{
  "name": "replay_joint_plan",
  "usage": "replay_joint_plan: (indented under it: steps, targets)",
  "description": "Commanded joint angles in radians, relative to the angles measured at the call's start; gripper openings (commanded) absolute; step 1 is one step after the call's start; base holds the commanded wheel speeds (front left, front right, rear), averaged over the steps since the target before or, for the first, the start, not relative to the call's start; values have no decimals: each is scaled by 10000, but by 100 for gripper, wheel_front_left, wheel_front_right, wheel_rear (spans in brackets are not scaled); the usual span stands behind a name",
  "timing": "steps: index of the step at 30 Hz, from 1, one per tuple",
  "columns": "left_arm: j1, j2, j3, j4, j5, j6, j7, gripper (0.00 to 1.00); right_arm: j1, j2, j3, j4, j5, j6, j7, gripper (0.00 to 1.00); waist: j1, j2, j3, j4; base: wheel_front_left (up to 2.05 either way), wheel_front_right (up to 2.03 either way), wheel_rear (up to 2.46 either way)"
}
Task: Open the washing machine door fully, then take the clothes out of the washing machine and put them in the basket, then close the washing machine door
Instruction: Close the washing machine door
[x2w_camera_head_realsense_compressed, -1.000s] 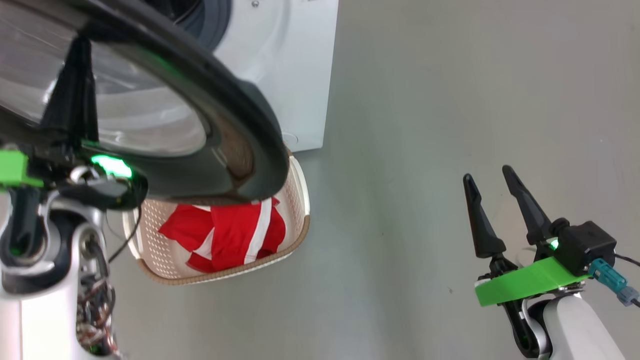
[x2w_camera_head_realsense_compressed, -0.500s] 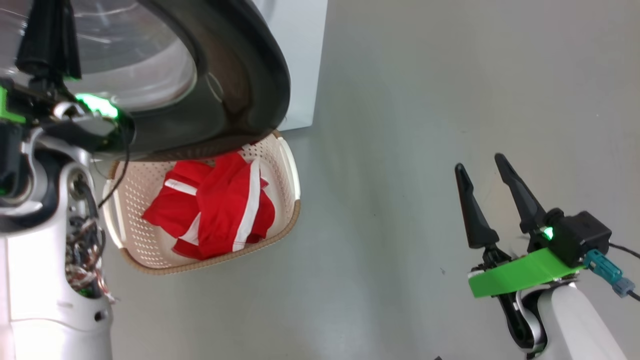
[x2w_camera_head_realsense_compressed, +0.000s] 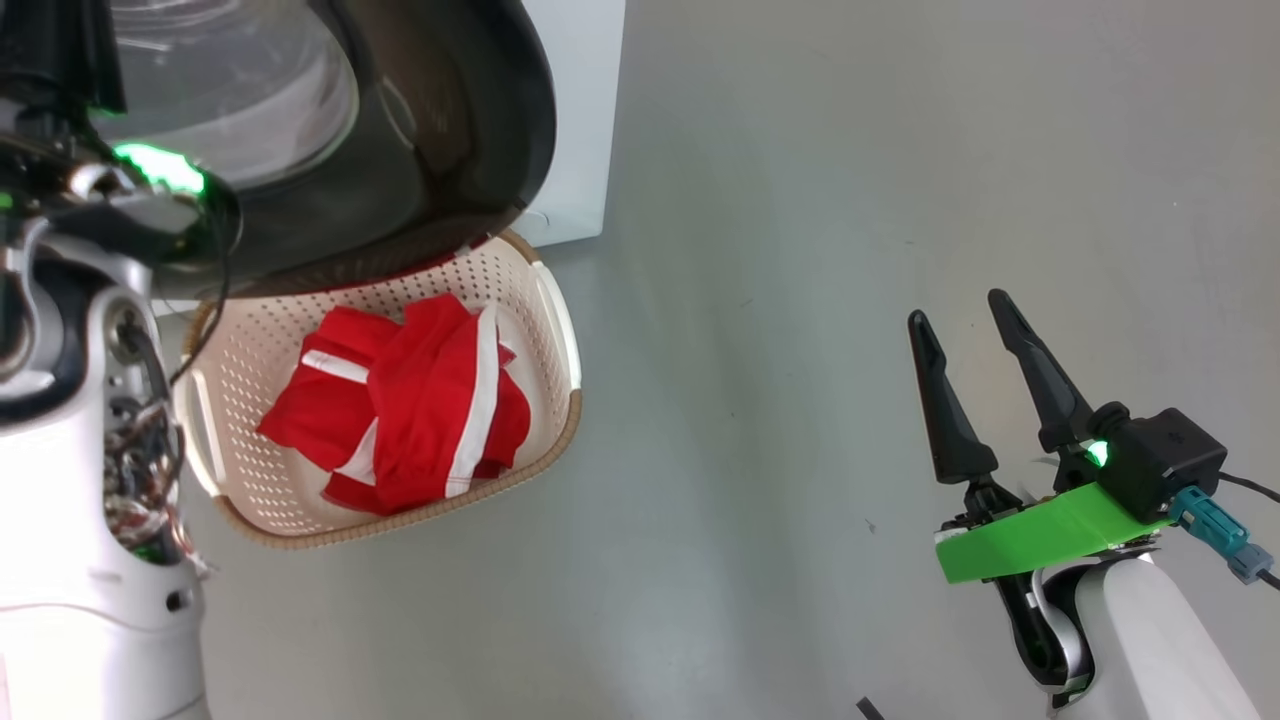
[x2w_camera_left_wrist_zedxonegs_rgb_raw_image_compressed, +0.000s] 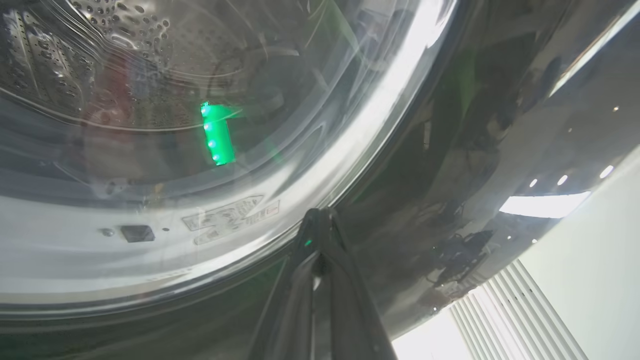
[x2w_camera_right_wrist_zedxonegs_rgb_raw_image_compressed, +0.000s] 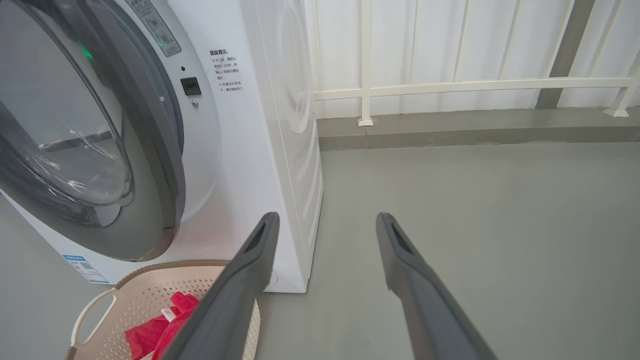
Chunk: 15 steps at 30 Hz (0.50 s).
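From the head, the washing machine door (x2w_camera_head_realsense_compressed: 490, 130) hangs at the upper left, its glossy black rim reaching out over the back edge of the basket (x2w_camera_head_realsense_compressed: 560, 330). The basket stands on the grey floor (x2w_camera_head_realsense_compressed: 800, 250), just in front of the white washing machine (x2w_camera_head_realsense_compressed: 575, 120). The clothes (x2w_camera_head_realsense_compressed: 420, 410) lie inside it, a crumpled red heap with white stripes. My left fingers (x2w_camera_head_realsense_compressed: 55, 45) show as a dark shape in front of the door's glass, with the tips cut off by the top edge, so I cannot tell from here how they stand. My right fingers (x2w_camera_head_realsense_compressed: 945, 420) are at the lower right, spread apart and holding nothing, above bare floor and well apart from the basket.

Along my left wrist, my left fingers (x2w_camera_left_wrist_zedxonegs_rgb_raw_image_compressed: 320, 240) are pressed together, tip to tip. The tips sit right where the door's clear glass (x2w_camera_left_wrist_zedxonegs_rgb_raw_image_compressed: 150, 150) meets its black rim (x2w_camera_left_wrist_zedxonegs_rgb_raw_image_compressed: 450, 150). I cannot tell how hard they bear on it. The steel drum (x2w_camera_left_wrist_zedxonegs_rgb_raw_image_compressed: 50, 60) shows through the glass.

Along my right wrist, my right fingers (x2w_camera_right_wrist_zedxonegs_rgb_raw_image_compressed: 250, 260) are wide apart and point over the floor toward the washing machine's (x2w_camera_right_wrist_zedxonegs_rgb_raw_image_compressed: 240, 165) front corner. The door (x2w_camera_right_wrist_zedxonegs_rgb_raw_image_compressed: 165, 165) stands ajar, swung partway from the front. The basket (x2w_camera_right_wrist_zedxonegs_rgb_raw_image_compressed: 95, 305) sits below it with the red clothes (x2w_camera_right_wrist_zedxonegs_rgb_raw_image_compressed: 145, 337) inside. A white railing (x2w_camera_right_wrist_zedxonegs_rgb_raw_image_compressed: 450, 85) runs behind.
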Motion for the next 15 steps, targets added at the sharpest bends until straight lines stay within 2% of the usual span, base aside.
replay_joint_plan:
  steps: [1,3,4,5,6,11,15]
  targets:
    - [171,292,109,-329,-55,-218,145,0,-86,-27,158,-227,47,63,-65,100,0,0,-116,79,0,0,0]
    - [440,234,128,-452,-178,-263,217,0,-67,-27,130,-216,68,63,-65,100,0,0,-231,164,0,0,0]
    - [592,202,169,-542,-252,-301,216,27,-66,-27,113,-208,73,63,-65,100,0,0,-294,213,0,0,0]
    - [759,179,184,-630,-297,-322,230,91,-68,-27,102,-201,77,63,-65,100,0,0,-358,263,0,0,0]
    - [942,164,176,-724,-312,-344,262,100,-74,-27,104,-194,83,63,-65,100,0,0,-429,313,0,0,0]
    - [1965,149,195,-1279,-345,-491,482,100,-26,-27,121,-136,100,63,-65,100,0,0,-852,524,0,0,0]
    - [3100,368,103,-1834,797,-688,-159,100,104,-27,84,-71,95,63,-65,100,0,0,-1264,694,0,0,0]
